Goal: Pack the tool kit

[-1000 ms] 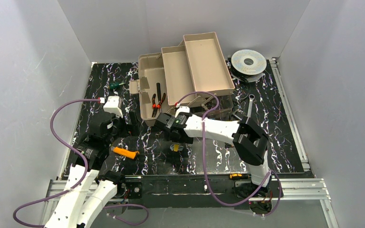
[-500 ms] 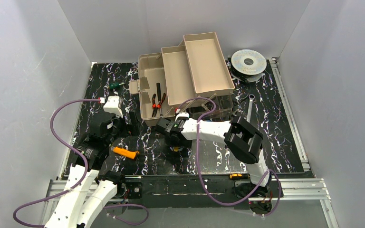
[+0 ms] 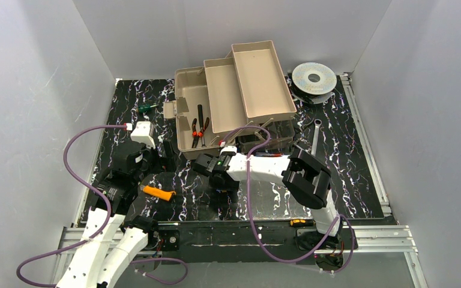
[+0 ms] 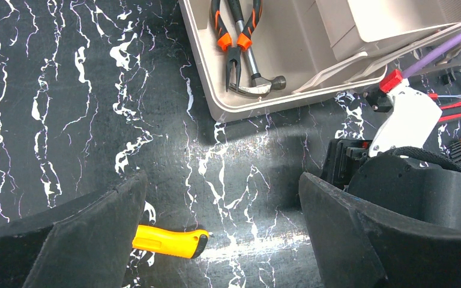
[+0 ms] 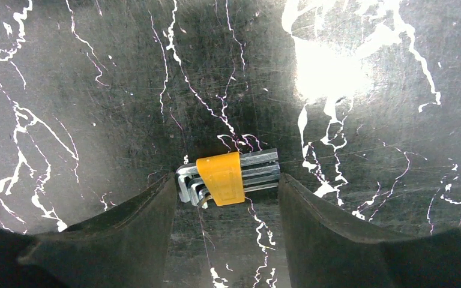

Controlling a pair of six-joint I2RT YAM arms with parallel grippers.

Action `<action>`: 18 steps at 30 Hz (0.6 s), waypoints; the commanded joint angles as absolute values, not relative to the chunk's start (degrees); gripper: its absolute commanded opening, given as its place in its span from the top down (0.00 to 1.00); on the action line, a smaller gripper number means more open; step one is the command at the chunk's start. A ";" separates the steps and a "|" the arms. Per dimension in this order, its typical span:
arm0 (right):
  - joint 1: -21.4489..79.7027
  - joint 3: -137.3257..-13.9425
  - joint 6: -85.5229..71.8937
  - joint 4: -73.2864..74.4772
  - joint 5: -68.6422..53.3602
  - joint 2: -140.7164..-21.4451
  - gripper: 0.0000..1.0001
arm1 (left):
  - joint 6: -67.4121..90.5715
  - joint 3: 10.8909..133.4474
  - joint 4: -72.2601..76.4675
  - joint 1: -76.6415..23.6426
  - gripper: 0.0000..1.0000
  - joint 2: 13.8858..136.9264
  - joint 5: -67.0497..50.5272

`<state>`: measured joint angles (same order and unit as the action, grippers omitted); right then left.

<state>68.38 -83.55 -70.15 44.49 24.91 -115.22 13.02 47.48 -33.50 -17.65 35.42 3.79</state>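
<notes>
A set of silver hex keys in an orange holder [image 5: 219, 178] lies on the black marbled table. My right gripper [image 5: 228, 186] reaches down over it, one fingertip against each end of the set; from above, the gripper [image 3: 221, 191] hides it. The taupe toolbox [image 3: 186, 96] stands open at the back with its beige trays [image 3: 258, 72] folded out. Orange-handled pliers [image 4: 237, 36] and a hammer [image 4: 258, 84] lie in its bottom. My left gripper [image 4: 222, 234] hovers open over bare table, beside a yellow-handled tool [image 4: 168, 241].
A green screwdriver [image 3: 147, 108] lies left of the toolbox and a silver wrench [image 3: 316, 135] to its right. The round wire spool [image 3: 314, 78] sits at the back right corner. Red and orange tools [image 4: 456, 111] lie under the fold-out trays. Grey walls enclose the table.
The right arm has drawn back toward the near edge and lowered over the hex keys while its jaws narrowed onto them. The left arm has stayed still.
</notes>
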 commanded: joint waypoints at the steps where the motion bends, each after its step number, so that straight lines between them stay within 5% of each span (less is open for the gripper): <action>1: 68.68 -82.90 -70.24 43.30 24.59 -116.15 0.47 | 12.52 47.19 -34.01 -17.82 0.02 35.30 3.87; 6: 68.72 -81.06 -67.66 40.61 25.69 -113.79 0.56 | 12.45 47.20 -34.01 -17.83 0.02 35.59 4.02; 18: 68.86 -79.29 -61.58 38.83 31.13 -103.93 0.56 | 12.39 47.13 -33.99 -17.76 0.02 35.53 4.41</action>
<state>68.64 -79.68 -64.60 41.52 27.24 -110.21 12.99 47.48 -33.50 -17.65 35.48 3.84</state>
